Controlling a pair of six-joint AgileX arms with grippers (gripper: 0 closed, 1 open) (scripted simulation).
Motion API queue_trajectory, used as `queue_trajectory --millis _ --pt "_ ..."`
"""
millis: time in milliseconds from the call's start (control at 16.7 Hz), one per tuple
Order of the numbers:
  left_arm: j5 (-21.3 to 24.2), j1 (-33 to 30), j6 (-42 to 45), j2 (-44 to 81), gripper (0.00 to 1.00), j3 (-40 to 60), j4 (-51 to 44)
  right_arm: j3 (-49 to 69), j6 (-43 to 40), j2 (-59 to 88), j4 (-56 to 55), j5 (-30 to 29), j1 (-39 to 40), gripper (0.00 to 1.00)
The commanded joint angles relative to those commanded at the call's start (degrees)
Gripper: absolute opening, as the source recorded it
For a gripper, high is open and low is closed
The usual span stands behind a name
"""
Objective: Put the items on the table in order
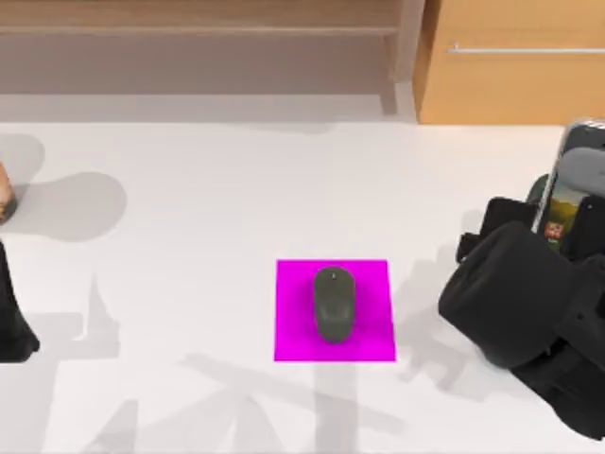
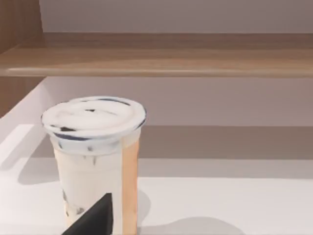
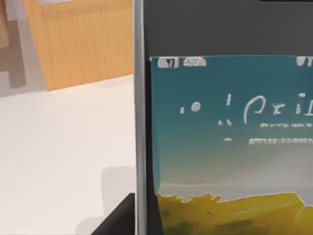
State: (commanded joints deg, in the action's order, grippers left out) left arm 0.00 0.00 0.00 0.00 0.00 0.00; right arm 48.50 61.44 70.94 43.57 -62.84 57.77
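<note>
A small dark grey mouse [image 1: 334, 303] lies on a magenta square pad [image 1: 293, 331] in the middle of the white table [image 1: 189, 284]. At the far right, the silver-edged smartphone [image 1: 577, 175] stands tilted up off the table, its lit screen facing the top camera. My right gripper [image 1: 565, 222] is shut on its lower part. The right wrist view has the smartphone [image 3: 220, 147] very close, with a dark finger [image 3: 120, 218] at its edge. My left arm [image 1: 11, 317] sits at the table's far left edge, away from both items.
A lidded milk-tea cup [image 2: 95, 156] stands right in front of the left wrist camera, and shows at the left edge as the cup [image 1: 5, 194]. An orange-brown cabinet [image 1: 510, 66] and a wooden shelf [image 1: 198, 38] line the table's far side.
</note>
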Motion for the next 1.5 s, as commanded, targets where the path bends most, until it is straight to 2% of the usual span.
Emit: queue_trajectory --millis 480,780,1020,1320,1500 --pt "0.0 0.0 0.0 0.0 1.00 0.0 0.0 0.7 1.4 -0.3 -0.4 1.3 0.8 0.00" --pt "0.0 0.0 0.0 0.0 1.00 0.0 0.0 6.2 2.5 -3.3 -6.8 5.7 0.4 0.00" --pt "0.0 0.0 0.0 0.0 1.00 0.0 0.0 3.6 -3.9 -3.1 -14.5 8.1 -2.5 0.00" --pt "0.0 0.0 0.0 0.0 1.00 0.0 0.0 -5.4 -15.1 0.7 -21.4 6.9 -8.5 0.00" --pt "0.0 0.0 0.0 0.0 1.00 0.0 0.0 -6.5 -16.7 1.7 -22.9 6.6 -9.9 0.00"
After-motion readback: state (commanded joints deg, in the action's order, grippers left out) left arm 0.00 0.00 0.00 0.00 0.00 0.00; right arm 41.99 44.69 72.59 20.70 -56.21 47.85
